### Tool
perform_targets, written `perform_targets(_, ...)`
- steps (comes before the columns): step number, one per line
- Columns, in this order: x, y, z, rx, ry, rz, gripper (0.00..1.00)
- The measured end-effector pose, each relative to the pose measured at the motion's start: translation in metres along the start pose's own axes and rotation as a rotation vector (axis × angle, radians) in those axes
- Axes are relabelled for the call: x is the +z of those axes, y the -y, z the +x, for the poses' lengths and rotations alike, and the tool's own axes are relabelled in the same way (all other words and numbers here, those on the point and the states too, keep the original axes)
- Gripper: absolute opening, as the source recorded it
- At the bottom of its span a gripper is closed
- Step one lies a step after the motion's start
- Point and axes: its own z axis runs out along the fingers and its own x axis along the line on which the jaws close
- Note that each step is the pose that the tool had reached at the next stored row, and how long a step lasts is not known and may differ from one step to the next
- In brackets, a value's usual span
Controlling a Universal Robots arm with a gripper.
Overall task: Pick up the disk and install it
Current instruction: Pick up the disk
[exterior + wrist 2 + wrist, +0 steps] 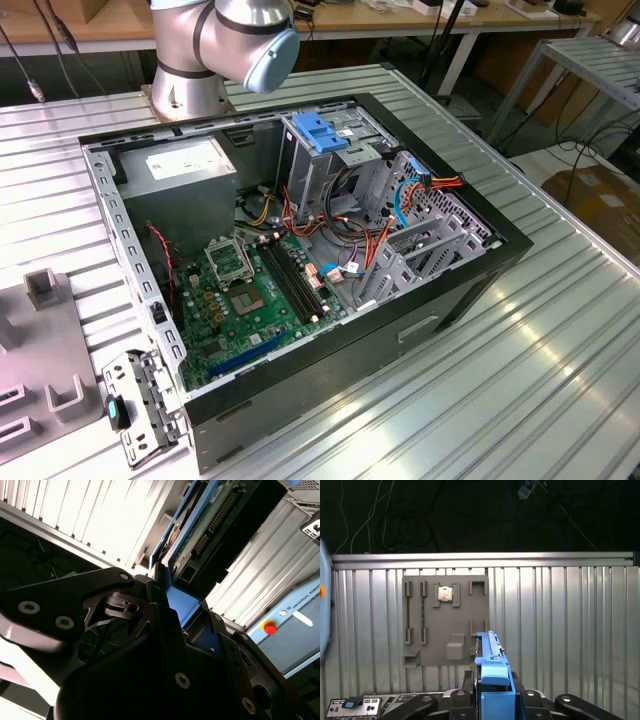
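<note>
While the gripper clamps the disk tightly by its blue side rails, a grey fixture plate lies on the ribbed table near one edge.

The surface is ribbed metal, silver and shiny, with bright spots of light on it. The robot arm is smooth grey metal with a pale blue plastic cap. The computer case is black outside and dull grey metal inside. Its board is green and a bit glossy. The pincer is black and matt, with little shiny screws. The disk has smooth blue plastic rails. The tray looks like dull grey plastic.
</note>
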Motion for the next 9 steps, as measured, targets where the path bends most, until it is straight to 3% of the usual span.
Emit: perform_targets(9,0.0002,0.0102,-0.0003,0.0,0.0,0.0,0.37)
